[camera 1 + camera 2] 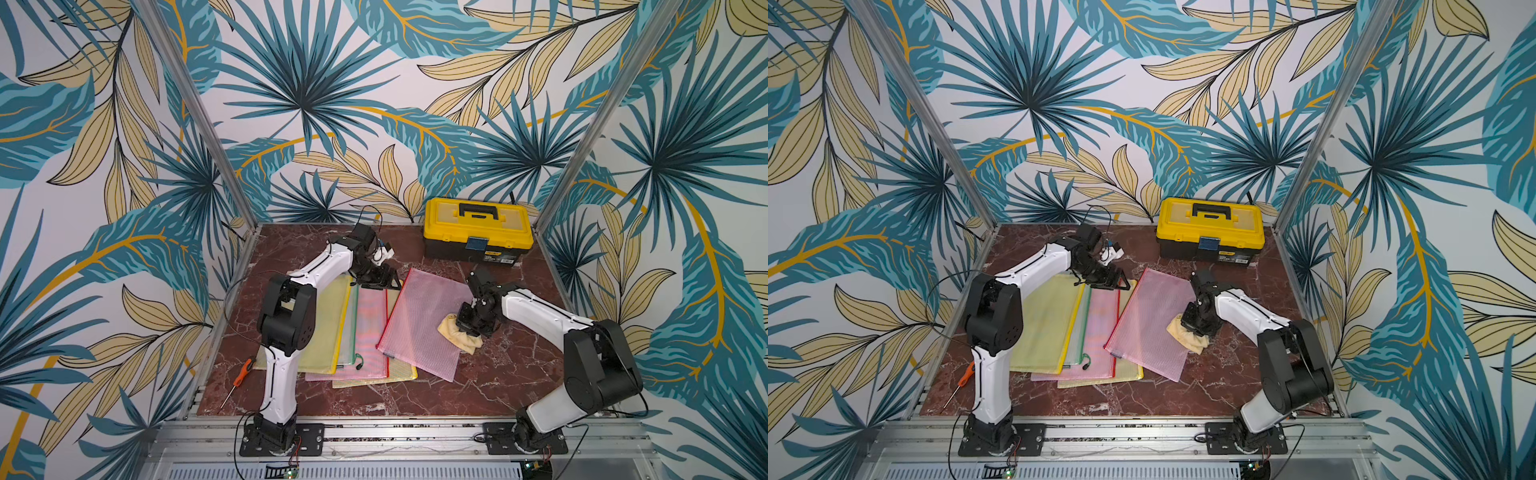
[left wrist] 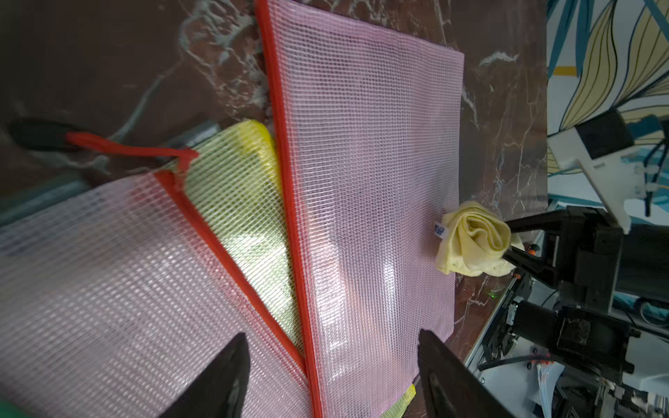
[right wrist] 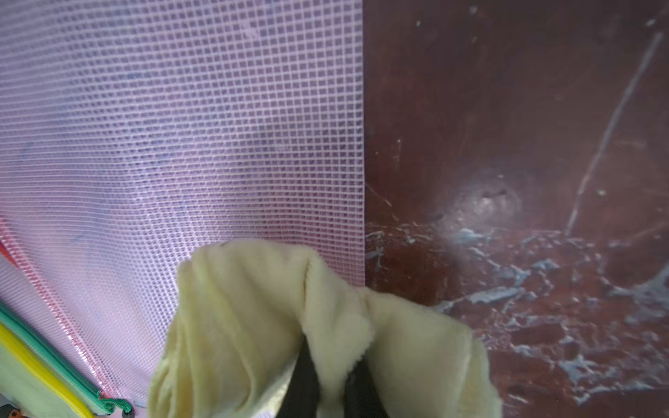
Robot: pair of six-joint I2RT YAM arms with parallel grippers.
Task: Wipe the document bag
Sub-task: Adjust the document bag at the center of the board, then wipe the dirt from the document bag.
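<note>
The pink mesh document bag with a red zip edge lies slanted mid-table, partly over other bags. It takes up the middle of the left wrist view and the left half of the right wrist view. My right gripper is shut on a bunched pale yellow cloth, which rests at the bag's right edge, half on the marble. My left gripper hovers open over the bag's far corner, nothing between its fingers.
Left of the pink bag is a fanned stack of mesh bags: yellow, green-zipped and another pink one. A yellow toolbox stands at the back right. An orange screwdriver lies near the left arm's base.
</note>
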